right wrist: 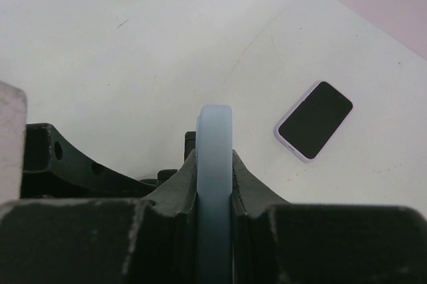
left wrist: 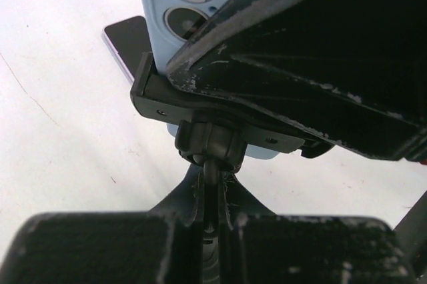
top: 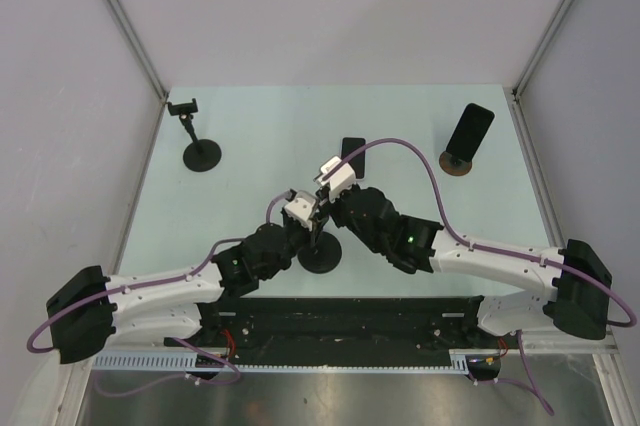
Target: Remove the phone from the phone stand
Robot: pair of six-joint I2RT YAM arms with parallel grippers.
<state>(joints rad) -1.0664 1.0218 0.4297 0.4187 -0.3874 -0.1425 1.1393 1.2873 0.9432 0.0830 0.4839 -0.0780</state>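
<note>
The right gripper (right wrist: pixel 215 172) is closed on the edge of the blue phone (right wrist: pixel 215 131), which sits in the clamp of the phone stand (left wrist: pixel 210 143); the left gripper (left wrist: pixel 212 214) pinches the stand's stem; a dark phone (right wrist: pixel 313 121) lies flat at 2 o'clock.

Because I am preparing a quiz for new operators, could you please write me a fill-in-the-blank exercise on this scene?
The right claw is shut on a phone in a light ____ case.
The left claw grips the phone stand by its ____.
A second phone lies ____ on the table.
Missing words: blue; stem; flat.
</note>
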